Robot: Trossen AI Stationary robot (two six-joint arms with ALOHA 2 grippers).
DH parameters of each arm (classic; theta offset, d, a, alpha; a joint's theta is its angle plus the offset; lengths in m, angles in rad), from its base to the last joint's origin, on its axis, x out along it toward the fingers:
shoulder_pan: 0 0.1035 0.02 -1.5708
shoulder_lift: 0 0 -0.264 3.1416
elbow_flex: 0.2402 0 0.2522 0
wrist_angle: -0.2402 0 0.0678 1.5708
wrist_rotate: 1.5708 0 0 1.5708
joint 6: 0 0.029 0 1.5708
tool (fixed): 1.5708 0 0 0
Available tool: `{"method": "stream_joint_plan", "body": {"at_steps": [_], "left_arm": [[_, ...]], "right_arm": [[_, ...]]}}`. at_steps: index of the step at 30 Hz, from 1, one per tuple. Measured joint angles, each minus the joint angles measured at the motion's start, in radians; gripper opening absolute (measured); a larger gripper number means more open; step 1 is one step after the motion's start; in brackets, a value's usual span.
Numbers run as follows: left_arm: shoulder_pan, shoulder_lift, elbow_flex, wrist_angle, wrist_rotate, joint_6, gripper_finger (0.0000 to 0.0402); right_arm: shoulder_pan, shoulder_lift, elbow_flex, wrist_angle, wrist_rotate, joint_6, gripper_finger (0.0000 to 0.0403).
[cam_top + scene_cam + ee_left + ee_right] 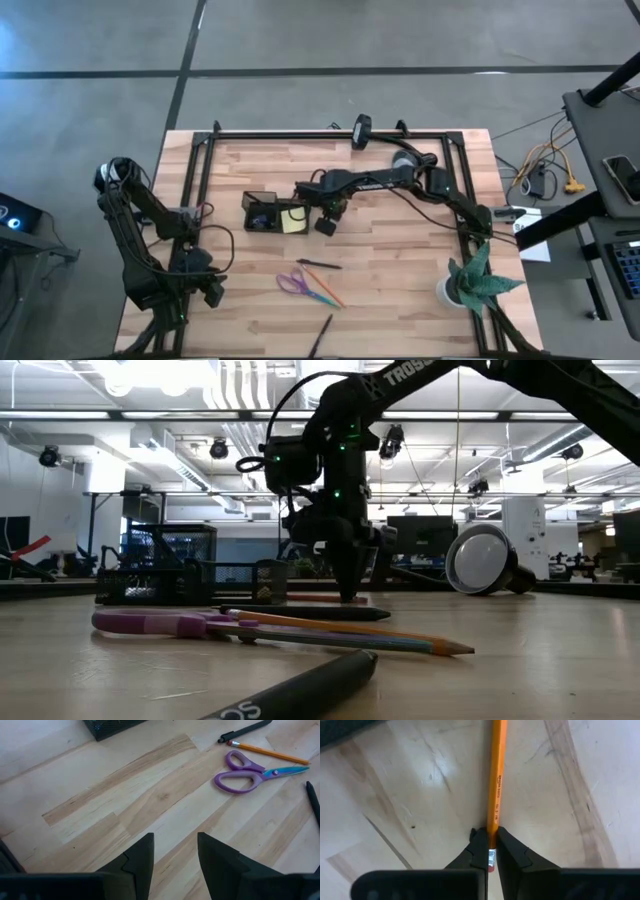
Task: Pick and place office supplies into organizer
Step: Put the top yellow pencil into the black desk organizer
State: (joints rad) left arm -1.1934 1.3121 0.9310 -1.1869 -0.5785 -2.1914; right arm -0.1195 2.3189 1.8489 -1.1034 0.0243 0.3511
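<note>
Right gripper (491, 842): jaws closed tight on a thin orange wooden pencil (496, 780), gripped near its eraser end; the pencil runs forward from the fingertips, low over the pale wooden table (400, 290); whether its far end rests on the boards cannot be told. In the high view this gripper (327, 222) stands at mid-table, just beside a square yellow sticky-note pad (293, 219); the pad lies inside the small black rectangular plastic organizer (262, 212), on the side facing the gripper. In the low view the right gripper (347, 592) points straight down, its tips at or very near the table surface.

Left gripper (175, 855): jaws partly apart, nothing between them; it hangs over bare boards near the left front corner of the table (210, 292), well apart from the organizer.

Loose supplies on the front half of the table: purple-handled scissors (293, 283) lying flat, blades closed; a second orange pencil (324, 290) just beside the scissors, touching or nearly so; a black pen (318, 264) between the scissors and the right gripper; another black pen (321, 335) at the front edge, apart from the rest.

A green plant in a white pot (470, 278) stands at the right front of the table.
</note>
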Motion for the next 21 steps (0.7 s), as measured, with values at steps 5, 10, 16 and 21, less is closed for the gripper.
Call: {"method": "stream_joint_plan", "body": {"at_steps": [5, 10, 16, 21], "left_arm": [[0.000, 0.000, -0.002, -0.001, 0.000, 0.000, 0.0132], [0.000, 0.000, -0.002, -0.001, 0.000, 0.000, 0.0132], [0.000, 0.000, -0.003, -0.002, -0.001, 0.000, 0.0132], [0.000, 0.000, -0.003, -0.009, -0.002, 0.000, 0.0132]], "right_arm": [[0.004, -0.015, 0.082, -0.084, 0.060, -0.008, 0.0009], [0.000, -0.017, 0.161, -0.153, 0.114, -0.030, 0.0009], [0.022, -0.023, 0.284, -0.265, 0.299, -0.067, 0.0009], [0.058, -0.024, 0.416, -0.388, 0.551, -0.161, 0.0009]]}}
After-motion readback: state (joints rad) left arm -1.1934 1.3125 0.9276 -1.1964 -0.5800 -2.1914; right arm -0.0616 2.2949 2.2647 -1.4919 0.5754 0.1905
